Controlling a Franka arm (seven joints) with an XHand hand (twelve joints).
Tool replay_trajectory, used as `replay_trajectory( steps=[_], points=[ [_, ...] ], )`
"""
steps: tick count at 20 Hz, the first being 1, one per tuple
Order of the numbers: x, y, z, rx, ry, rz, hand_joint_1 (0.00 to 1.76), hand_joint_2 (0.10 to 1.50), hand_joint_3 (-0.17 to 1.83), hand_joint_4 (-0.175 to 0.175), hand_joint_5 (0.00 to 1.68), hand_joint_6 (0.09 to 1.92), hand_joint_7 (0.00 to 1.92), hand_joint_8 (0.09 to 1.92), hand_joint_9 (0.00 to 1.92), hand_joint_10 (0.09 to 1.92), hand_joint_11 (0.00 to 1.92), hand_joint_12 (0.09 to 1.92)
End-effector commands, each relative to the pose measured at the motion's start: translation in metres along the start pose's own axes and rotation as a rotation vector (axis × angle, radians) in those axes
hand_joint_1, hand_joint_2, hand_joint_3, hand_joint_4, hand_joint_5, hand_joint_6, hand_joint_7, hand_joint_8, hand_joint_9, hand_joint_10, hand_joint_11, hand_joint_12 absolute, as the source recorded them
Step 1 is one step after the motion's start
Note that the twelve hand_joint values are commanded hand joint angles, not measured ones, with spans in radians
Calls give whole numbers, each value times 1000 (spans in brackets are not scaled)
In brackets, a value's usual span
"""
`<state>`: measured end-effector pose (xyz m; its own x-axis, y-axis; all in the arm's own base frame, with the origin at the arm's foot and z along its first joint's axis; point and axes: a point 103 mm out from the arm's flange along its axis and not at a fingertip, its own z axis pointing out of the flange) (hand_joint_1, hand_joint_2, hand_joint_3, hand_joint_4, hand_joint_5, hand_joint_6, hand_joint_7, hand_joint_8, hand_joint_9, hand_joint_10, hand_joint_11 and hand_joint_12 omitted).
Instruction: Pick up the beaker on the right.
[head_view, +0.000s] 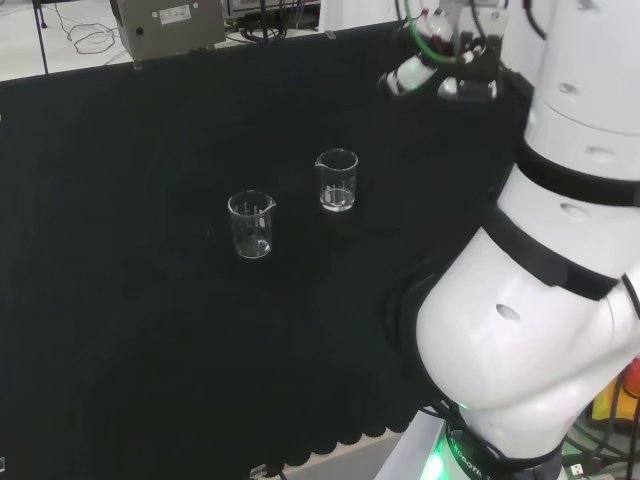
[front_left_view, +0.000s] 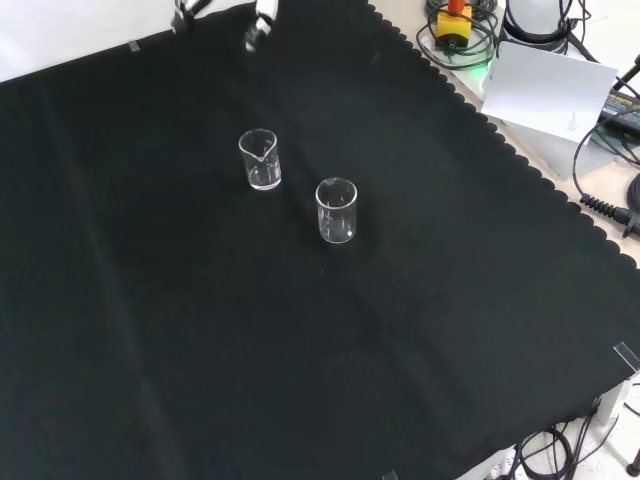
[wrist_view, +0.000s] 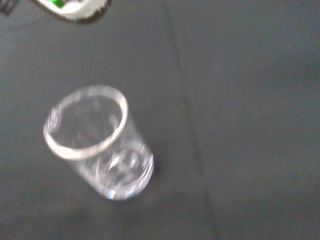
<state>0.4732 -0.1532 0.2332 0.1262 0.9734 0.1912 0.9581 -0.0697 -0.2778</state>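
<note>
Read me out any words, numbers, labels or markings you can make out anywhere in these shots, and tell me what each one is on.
None can be read.
Grey box behind the cloth in the head view: pale label with print, too small to read.
Beakers: no scale marks or print can be made out.
White sheet beside the cloth in the front view: faint mark, unreadable.
Arm's base: small pale lettering, unreadable.
</note>
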Motion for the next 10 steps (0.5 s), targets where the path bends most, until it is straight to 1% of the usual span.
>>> replay_trajectory(
  steps=[1, 3, 5, 6, 8, 9, 10],
  points=[
    [12, 25, 71, 108, 136, -102, 830, 575, 589, -43, 407, 87, 163, 660, 346, 694, 43, 1414],
    [7, 25, 74, 81, 159, -129, 846, 564, 602, -44, 419, 87, 178, 666, 350, 692, 50, 1415],
    [0, 27, 76, 80, 162, -156, 861, 559, 609, -48, 444, 87, 200, 674, 354, 691, 55, 1414],
    [-1, 26, 78, 78, 172, -185, 865, 557, 612, -50, 453, 87, 206, 676, 356, 691, 57, 1413],
    [-2, 25, 81, 69, 198, -213, 868, 555, 616, -51, 461, 87, 214, 679, 369, 694, 59, 1412],
    [10, 24, 90, 74, 199, -255, 867, 546, 630, -52, 465, 87, 226, 681, 386, 688, 61, 1409],
    [3, 23, 92, 72, 209, -277, 866, 537, 640, -52, 468, 87, 237, 684, 400, 683, 62, 1408]
  ],
)
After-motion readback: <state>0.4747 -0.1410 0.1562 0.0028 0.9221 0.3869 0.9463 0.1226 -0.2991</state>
